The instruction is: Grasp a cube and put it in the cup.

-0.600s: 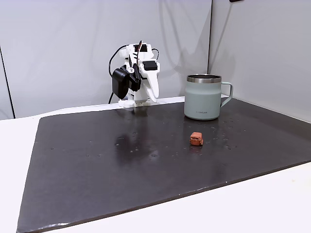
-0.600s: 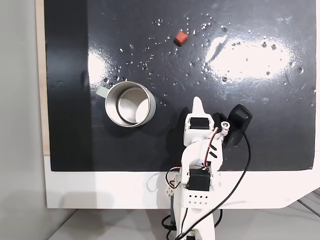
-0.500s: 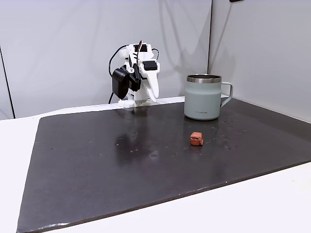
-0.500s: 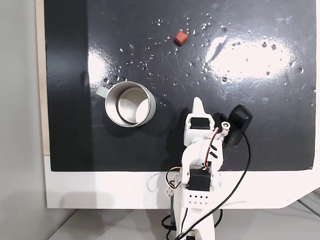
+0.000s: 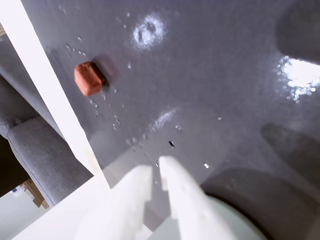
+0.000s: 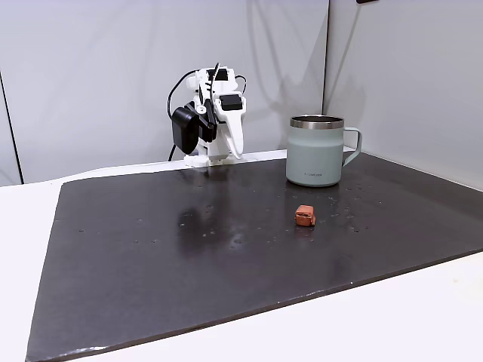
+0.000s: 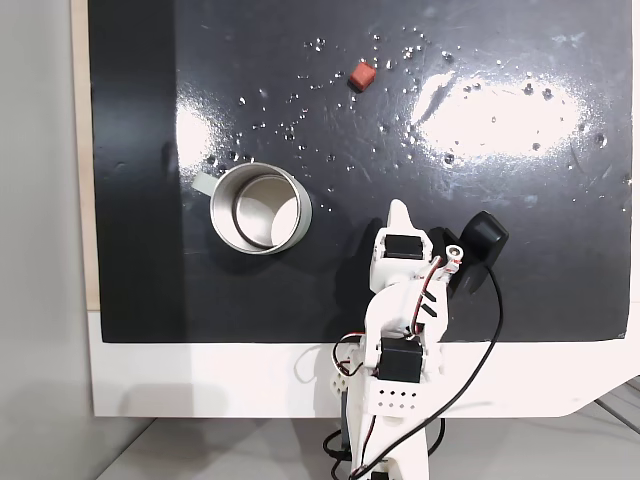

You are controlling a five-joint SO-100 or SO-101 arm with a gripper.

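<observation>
White counter [image 6: 23,249] carrying a glossy dark mat [image 6: 189,256], speckled with small droplets and throwing back bright patches of ceiling light in the fixed view from above. Pale grey wall panels [image 6: 98,68] behind, with a vertical seam to the right of the arm in the front fixed view. Grey upholstered furniture [image 5: 40,150] beyond the counter edge in the wrist view. White arm [image 6: 215,121] folded up at the far edge of the mat, black cable looping from it, a black camera module at its side. Pincer [image 5: 156,172] pointing down over bare mat, its two white fingers fully closed, holding nothing. Cube [image 6: 305,216] resting on the mat, reddish-brown, well apart from the pincer, towards the near right in the front fixed view; upper left in the wrist view [image 5: 88,78], top centre from above [image 7: 360,76]. Cup [image 6: 318,151] upright on the mat, beyond the cube, handle to the right in the front fixed view, metal rim and open interior seen from above [image 7: 222,215], left of the arm there.
</observation>
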